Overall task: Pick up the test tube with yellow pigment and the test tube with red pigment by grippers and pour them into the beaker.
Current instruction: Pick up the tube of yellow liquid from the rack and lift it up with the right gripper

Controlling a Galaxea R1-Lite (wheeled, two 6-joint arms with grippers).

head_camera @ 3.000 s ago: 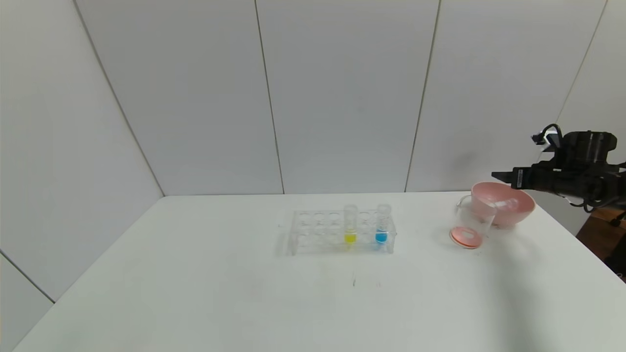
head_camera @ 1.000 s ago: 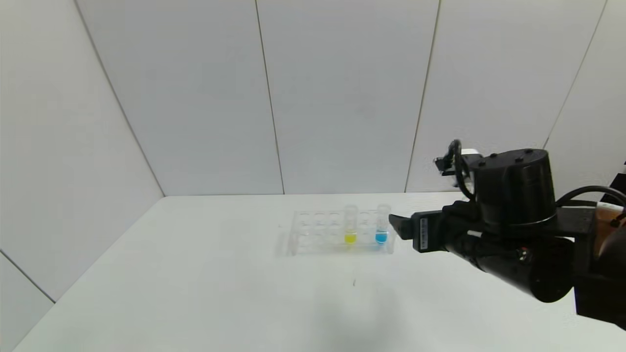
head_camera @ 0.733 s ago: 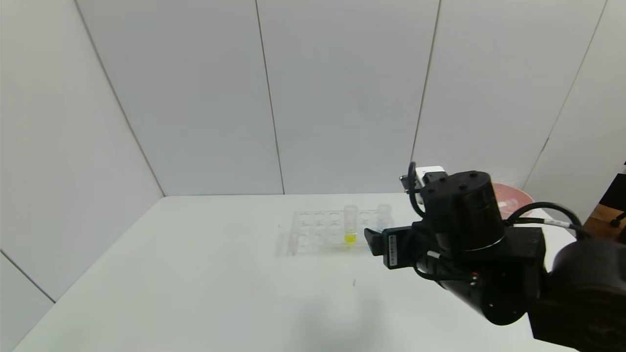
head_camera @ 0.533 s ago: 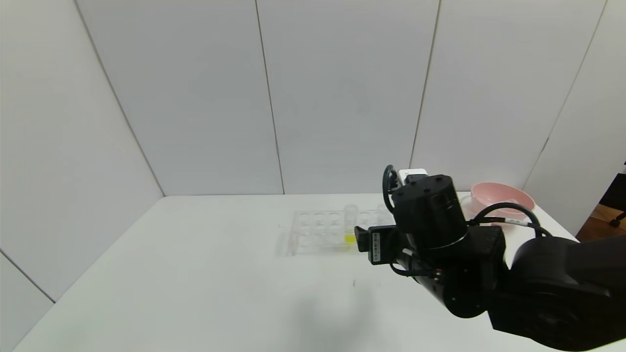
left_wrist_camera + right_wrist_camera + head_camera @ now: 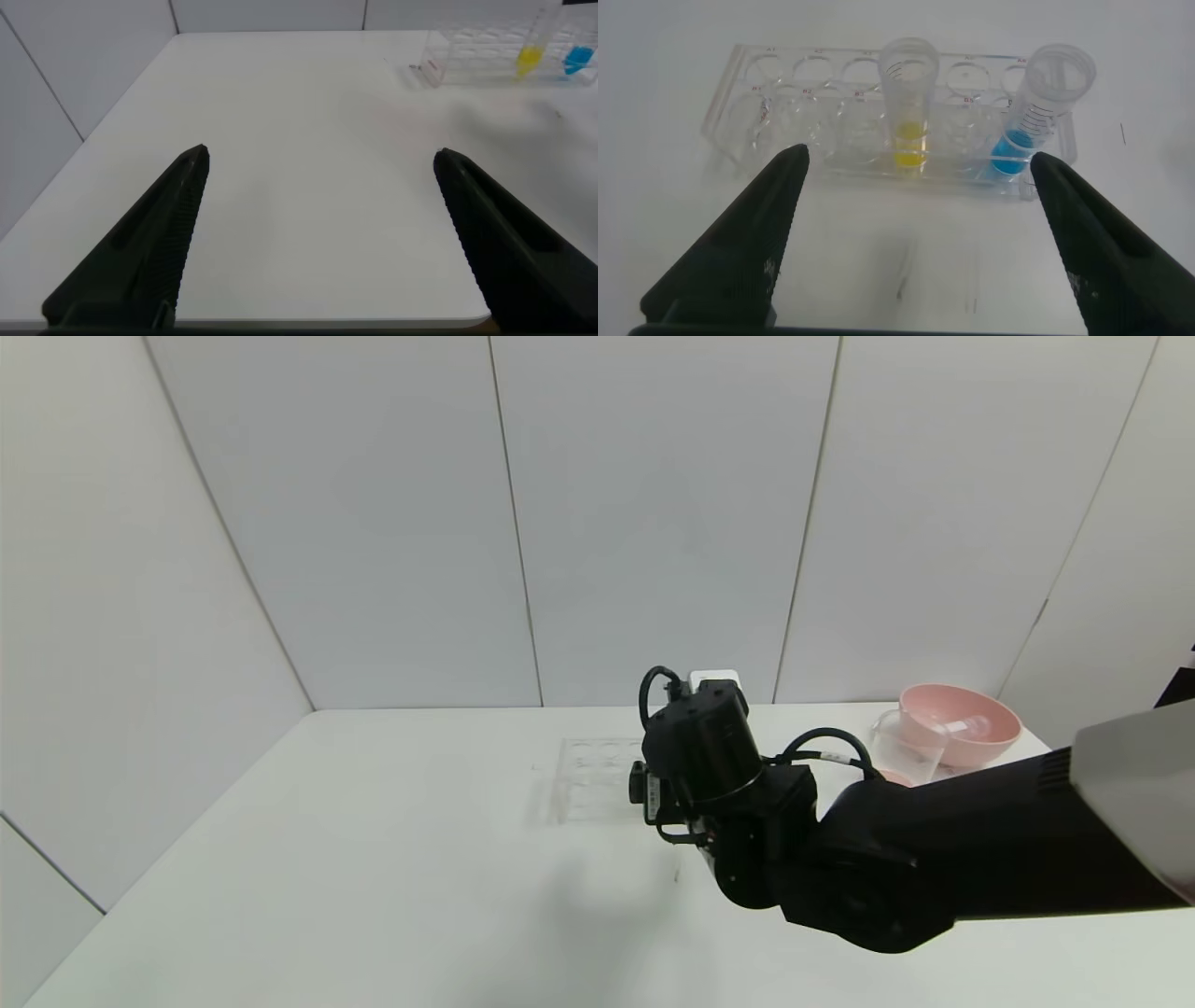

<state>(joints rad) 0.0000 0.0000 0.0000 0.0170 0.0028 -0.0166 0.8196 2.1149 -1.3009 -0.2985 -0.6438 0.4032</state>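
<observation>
The test tube with yellow pigment [image 5: 910,112] stands upright in the clear rack [image 5: 785,103]. My right gripper [image 5: 920,159] is open and empty, a little in front of the rack, with the yellow tube centred between its fingers. In the head view my right arm's wrist [image 5: 705,751] hides the tubes. The beaker [image 5: 910,751] stands at the right with a reddish layer at its bottom. No red-tipped tube shows. My left gripper [image 5: 320,157] is open and empty over bare table, far from the rack [image 5: 467,56].
A blue-tipped tube [image 5: 1046,103] stands in the rack two holes from the yellow one. A pink bowl [image 5: 962,723] sits just behind the beaker with a clear object lying in it. White wall panels close off the table's far edge.
My right arm has swung from beside the pink bowl leftward across the table to the front of the rack, uncovering the beaker and bowl and hiding the tubes in the head view.
</observation>
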